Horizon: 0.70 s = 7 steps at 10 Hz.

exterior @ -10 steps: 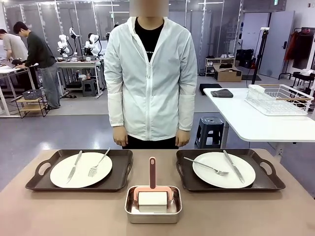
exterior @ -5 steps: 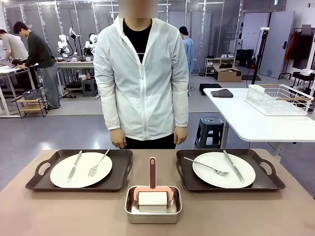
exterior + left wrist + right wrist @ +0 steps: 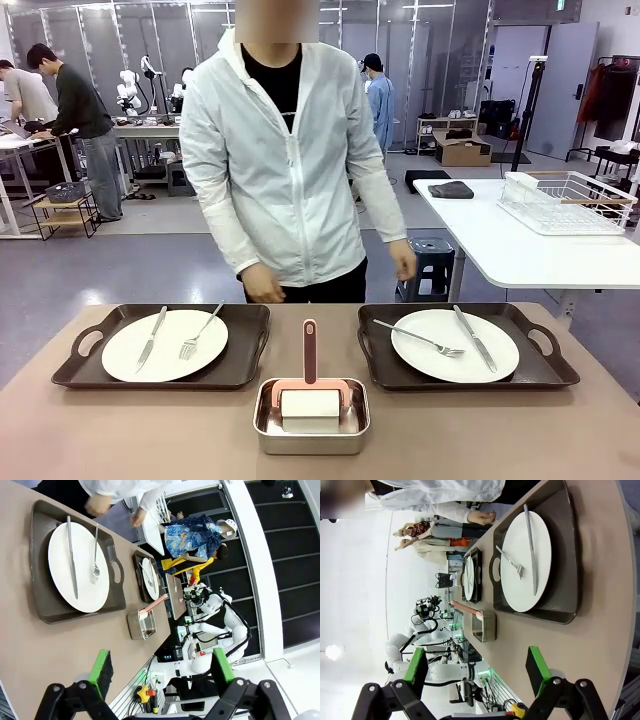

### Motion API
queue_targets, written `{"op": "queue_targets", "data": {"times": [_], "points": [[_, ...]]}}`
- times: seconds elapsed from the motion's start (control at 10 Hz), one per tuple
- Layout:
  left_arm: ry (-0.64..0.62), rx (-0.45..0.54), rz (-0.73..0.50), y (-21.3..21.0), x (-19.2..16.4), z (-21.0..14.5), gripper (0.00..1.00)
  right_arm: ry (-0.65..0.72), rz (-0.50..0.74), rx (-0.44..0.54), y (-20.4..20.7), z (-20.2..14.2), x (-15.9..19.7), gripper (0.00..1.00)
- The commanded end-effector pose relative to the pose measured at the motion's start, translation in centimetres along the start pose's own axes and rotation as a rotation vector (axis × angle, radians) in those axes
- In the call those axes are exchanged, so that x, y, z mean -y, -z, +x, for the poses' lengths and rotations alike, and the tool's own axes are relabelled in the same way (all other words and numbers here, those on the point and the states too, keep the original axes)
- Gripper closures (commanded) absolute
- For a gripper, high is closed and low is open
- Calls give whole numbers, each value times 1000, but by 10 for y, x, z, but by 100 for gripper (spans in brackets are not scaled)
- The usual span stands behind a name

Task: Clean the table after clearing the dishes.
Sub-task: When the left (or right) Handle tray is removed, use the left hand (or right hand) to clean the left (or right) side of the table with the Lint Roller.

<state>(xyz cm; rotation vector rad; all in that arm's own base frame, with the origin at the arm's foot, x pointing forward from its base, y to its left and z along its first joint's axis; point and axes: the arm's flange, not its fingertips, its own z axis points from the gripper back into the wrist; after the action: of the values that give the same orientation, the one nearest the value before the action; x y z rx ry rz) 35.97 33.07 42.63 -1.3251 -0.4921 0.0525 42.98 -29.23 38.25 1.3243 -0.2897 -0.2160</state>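
Nearest, the left gripper [image 3: 161,669] hangs above the table [image 3: 120,430] with its jaws spread wide and empty. The right gripper [image 3: 475,671] hangs the same way on its own side, jaws equally apart and gripping nothing. At the middle of the table's near edge sits a small steel pan [image 3: 311,425] holding a white roller [image 3: 310,408], whose pink handle points toward the far edge. Just beyond the pan, one to each side of it, lie the dishes on two dark brown trays. The left tray [image 3: 240,360] carries a white plate [image 3: 170,362] with a knife [image 3: 152,338] and a fork [image 3: 200,333] side by side on it. The right tray [image 3: 380,365] carries a second plate [image 3: 440,365], where another fork [image 3: 420,338] and knife [image 3: 475,338] lie angled toward each other. A person [image 3: 290,160] in a white jacket stands against the far edge, behind the gap between the trays. One hand [image 3: 263,285] is low beside the left tray's far corner and the other hand [image 3: 403,262] is lifted above the right tray's far rim. Farther back to the right stand a dark stool [image 3: 430,262] and a white table [image 3: 500,250] with a wire rack [image 3: 565,200].
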Motion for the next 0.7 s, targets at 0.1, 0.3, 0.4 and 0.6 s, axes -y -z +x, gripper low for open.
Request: {"op": "queue_targets", "data": {"times": [0.1,0.3,0.4,0.6], "points": [[5,4,-1,-1,0,-2,0,-6,2,-1,2,-2,-4,0],[5,4,-1,-1,0,-2,0,-6,2,-1,2,-2,-4,0],[5,4,-1,-1,0,-2,0,-6,2,-1,2,-2,-4,0],[5,4,-1,-1,0,-2,0,-6,2,-1,2,-2,-4,0]]}}
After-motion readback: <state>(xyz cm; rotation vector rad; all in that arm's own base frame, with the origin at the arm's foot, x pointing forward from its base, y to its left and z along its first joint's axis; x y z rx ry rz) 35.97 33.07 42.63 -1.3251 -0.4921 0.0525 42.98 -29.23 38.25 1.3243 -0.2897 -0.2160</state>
